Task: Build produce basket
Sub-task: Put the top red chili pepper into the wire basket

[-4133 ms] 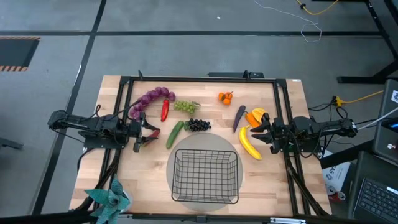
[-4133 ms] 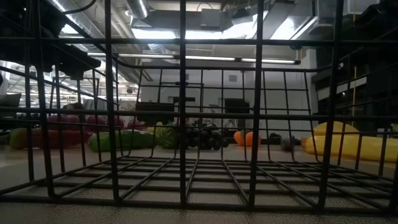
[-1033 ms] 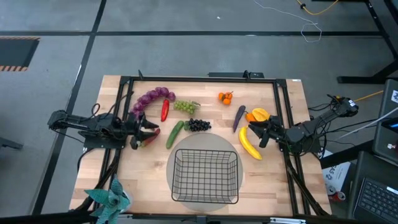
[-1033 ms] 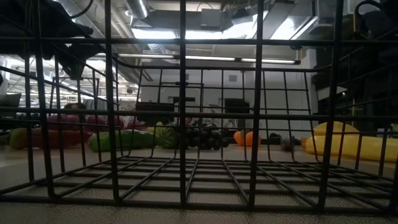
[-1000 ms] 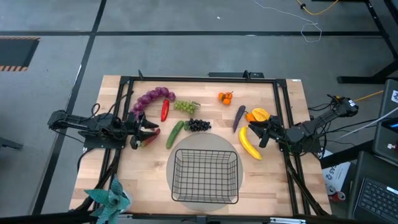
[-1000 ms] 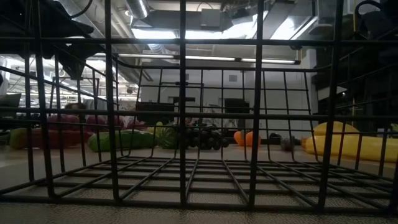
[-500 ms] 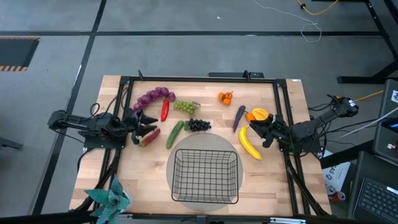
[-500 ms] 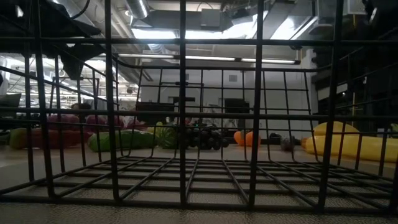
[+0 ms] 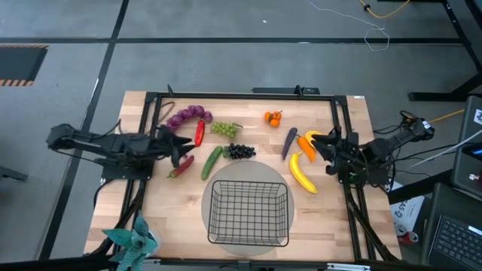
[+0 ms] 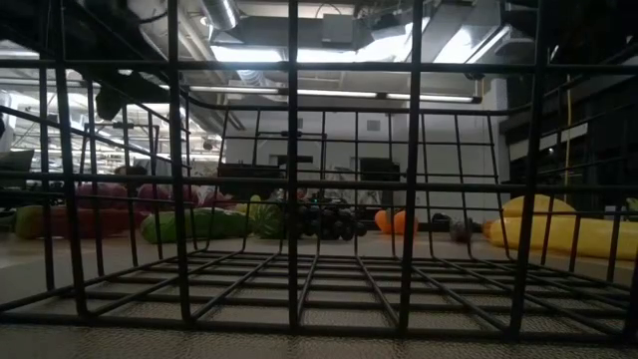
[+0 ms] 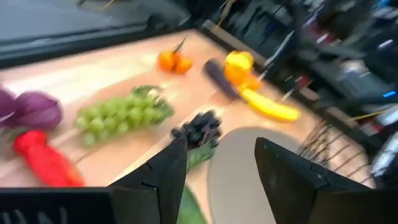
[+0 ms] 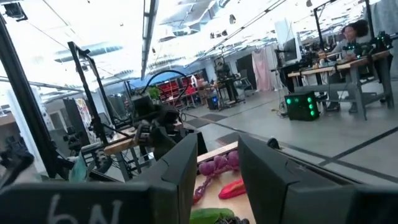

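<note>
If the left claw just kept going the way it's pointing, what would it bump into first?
Probably the green cucumber. The open left gripper points rightward across the table, with the cucumber and the dark grape bunch just ahead; its height is unclear, so it might pass over them.

Your overhead view is evenly lit and sharp — the wooden table (image 9: 248,113) reads bright against the dull grey floor, and the basket (image 9: 249,214) throws only a faint, soft shadow on the round mat (image 9: 248,177) beneath it. At table height you are shooting into the light: ceiling fixtures (image 10: 329,50) glare white, so the near wires go to black silhouette and the produce (image 10: 189,221) beyond sits dim and soft. Your left wrist picture is heavily motion-blurred — the green grapes (image 11: 118,115) and banana (image 11: 270,106) smear, and nothing holds a crisp edge. Your right wrist picture is washed out by bright overhead light, with lines bowing toward the edges.
</note>
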Robot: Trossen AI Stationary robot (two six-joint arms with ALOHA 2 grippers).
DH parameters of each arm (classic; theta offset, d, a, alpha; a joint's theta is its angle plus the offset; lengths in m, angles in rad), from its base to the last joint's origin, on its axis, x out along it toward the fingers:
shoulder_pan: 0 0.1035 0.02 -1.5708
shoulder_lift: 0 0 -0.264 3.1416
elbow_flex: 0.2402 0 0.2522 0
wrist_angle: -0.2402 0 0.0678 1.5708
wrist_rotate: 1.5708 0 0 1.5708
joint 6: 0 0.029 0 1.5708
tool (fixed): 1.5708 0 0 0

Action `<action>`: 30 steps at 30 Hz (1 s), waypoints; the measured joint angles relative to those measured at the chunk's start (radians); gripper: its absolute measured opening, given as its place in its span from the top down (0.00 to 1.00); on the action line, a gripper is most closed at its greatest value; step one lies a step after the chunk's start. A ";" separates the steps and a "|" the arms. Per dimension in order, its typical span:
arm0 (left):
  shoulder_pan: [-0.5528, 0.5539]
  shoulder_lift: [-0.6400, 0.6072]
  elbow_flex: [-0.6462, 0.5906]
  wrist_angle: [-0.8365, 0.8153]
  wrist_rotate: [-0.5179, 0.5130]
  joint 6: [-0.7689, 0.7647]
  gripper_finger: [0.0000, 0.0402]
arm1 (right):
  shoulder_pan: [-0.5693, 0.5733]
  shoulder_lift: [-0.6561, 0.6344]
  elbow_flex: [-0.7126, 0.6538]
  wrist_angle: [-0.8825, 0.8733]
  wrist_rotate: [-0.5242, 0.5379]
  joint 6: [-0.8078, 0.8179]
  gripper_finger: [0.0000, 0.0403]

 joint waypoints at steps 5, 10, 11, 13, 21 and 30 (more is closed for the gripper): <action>0.002 0.230 0.127 -0.122 -0.037 -0.007 0.56 | 0.000 0.031 -0.004 -0.013 0.023 0.038 0.70; 0.052 0.441 0.254 -0.262 -0.113 -0.111 0.56 | 0.000 0.063 -0.004 -0.013 0.090 0.048 0.70; 0.071 0.479 0.272 -0.283 -0.101 -0.149 0.56 | 0.000 0.069 -0.004 -0.013 0.103 0.050 0.70; 0.116 0.548 0.300 -0.317 -0.057 -0.212 0.56 | 0.000 0.079 -0.004 -0.013 0.130 0.070 0.70; 0.267 0.742 0.325 -0.388 0.008 -0.258 0.56 | 0.000 0.091 -0.004 -0.012 0.159 0.101 0.70; 0.358 0.823 0.326 -0.374 0.030 -0.216 0.55 | 0.000 0.090 -0.004 -0.020 0.158 0.098 0.70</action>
